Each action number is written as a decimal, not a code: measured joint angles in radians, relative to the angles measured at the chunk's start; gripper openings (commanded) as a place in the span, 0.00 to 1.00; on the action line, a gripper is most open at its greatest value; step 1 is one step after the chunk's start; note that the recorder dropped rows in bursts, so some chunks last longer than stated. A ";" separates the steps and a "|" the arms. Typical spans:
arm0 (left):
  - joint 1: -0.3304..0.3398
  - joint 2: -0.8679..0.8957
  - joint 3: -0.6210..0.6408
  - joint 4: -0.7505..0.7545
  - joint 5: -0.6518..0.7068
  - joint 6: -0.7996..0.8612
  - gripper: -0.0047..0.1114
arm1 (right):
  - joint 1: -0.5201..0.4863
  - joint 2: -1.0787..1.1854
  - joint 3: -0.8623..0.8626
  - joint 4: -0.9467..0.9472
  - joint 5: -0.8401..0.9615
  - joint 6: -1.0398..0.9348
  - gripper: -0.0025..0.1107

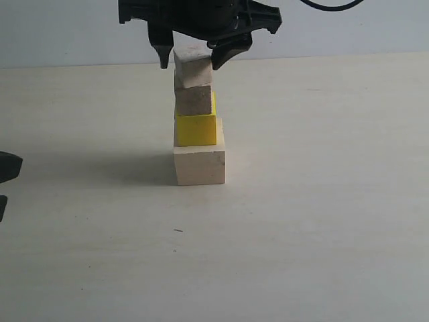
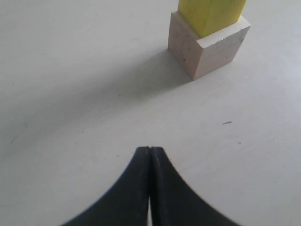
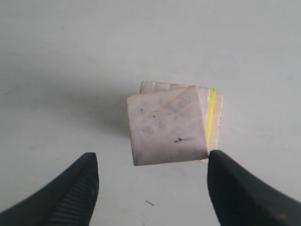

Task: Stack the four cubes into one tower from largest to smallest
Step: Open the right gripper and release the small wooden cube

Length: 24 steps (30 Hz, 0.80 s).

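The tower stands mid-table: the largest pale wood cube [image 1: 200,165] at the bottom, the yellow cube [image 1: 196,129] on it, then the grooved wood cube [image 1: 194,100], and the small pale cube [image 1: 193,69] on top, turned slightly. My right gripper [image 1: 190,62] hangs over the top, open, one finger on each side of the small cube [image 3: 167,125] and gripping nothing; its right finger is close to a corner of that cube. My left gripper [image 2: 150,149] is shut and empty, raised at the table's left, pointing toward the base cube [image 2: 207,52] and the yellow cube [image 2: 209,14].
The pale tabletop [image 1: 322,221] spreads bare around the tower, with a few small dark specks [image 1: 177,231]. A light wall [image 1: 53,33] runs behind the table's far edge. A bit of the left gripper [image 1: 8,168] shows at the left border.
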 measured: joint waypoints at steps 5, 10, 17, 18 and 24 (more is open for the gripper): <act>0.000 0.000 0.000 0.000 0.000 0.000 0.04 | 0.000 0.000 0.000 0.006 0.000 0.000 0.58; 0.000 -0.009 0.002 0.000 0.000 0.000 0.04 | 0.000 0.000 0.000 0.016 0.002 -0.009 0.58; 0.000 -0.026 0.002 0.000 0.000 0.000 0.04 | 0.000 0.000 0.000 0.054 0.003 -0.025 0.58; 0.000 -0.026 0.002 0.000 0.000 0.000 0.04 | 0.000 0.000 0.000 0.054 0.003 -0.025 0.58; 0.000 -0.038 0.002 0.000 0.000 0.000 0.04 | 0.000 0.000 0.000 0.054 0.003 -0.027 0.58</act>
